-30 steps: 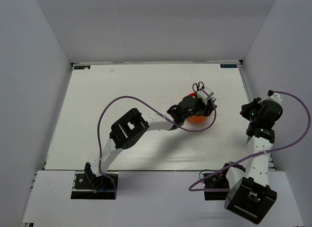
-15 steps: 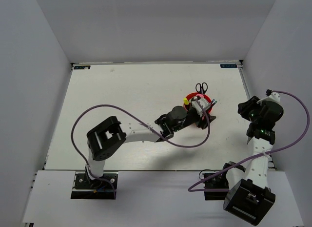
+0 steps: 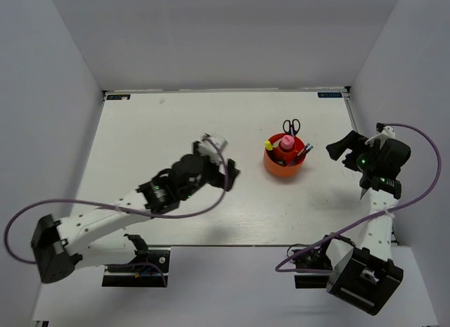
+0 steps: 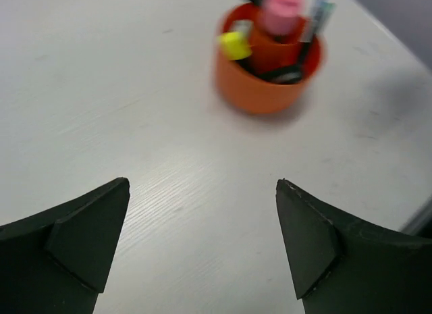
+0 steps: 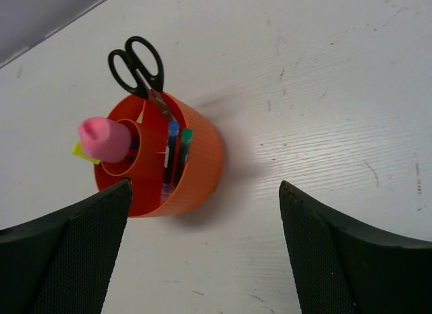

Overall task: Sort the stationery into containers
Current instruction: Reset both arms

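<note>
Stationery all in orange cup point(image 3: 283, 175), mid-right on table point(image 3: 155, 144): scissors point(image 5: 138, 64), pink-capped glue tube point(image 5: 104, 138), yellow highlighter point(image 4: 234, 45), blue + green pens point(image 5: 177, 152) standing inside. No loose pcs seen outside it, so sort looks done imo. Left gripper point(image 4: 202, 240) well left of cup, jaws spread, empty. Right gripper point(image 5: 202, 236) near cup's right side, jaws spread, empty. Remaining: prob just park arms.

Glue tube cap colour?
Pink; pink-capped glue tube in the round orange plastic cup, clearest in right wrist view.
</note>
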{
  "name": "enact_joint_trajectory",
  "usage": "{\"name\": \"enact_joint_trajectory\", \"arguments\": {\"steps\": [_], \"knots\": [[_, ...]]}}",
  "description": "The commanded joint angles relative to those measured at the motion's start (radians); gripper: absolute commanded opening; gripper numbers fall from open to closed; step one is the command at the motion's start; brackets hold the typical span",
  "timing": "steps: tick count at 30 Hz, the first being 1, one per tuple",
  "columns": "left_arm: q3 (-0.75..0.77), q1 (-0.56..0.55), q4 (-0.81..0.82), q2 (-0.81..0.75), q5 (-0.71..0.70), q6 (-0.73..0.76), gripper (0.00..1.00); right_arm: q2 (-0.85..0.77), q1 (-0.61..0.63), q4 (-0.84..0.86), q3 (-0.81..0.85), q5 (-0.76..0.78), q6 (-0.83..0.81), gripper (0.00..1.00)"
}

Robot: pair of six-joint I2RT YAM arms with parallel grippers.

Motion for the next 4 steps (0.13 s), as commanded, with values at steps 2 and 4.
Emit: {"name": "enact_joint_trajectory", "arguments": {"steps": [2, 4], "knots": [[-0.014, 0.169, -0.581, -0.237, -0.063, -0.138, 0.99, 0.003, 0.002, -0.026, 0.040, -0.189, 0.034, 0.90], [-0.051, 0.226, -0.626, -0.349, -0.008, -0.141, 0.99, -0.017, 0.002, -0.003, 0.017, -0.228, 0.036, 0.90]]}}
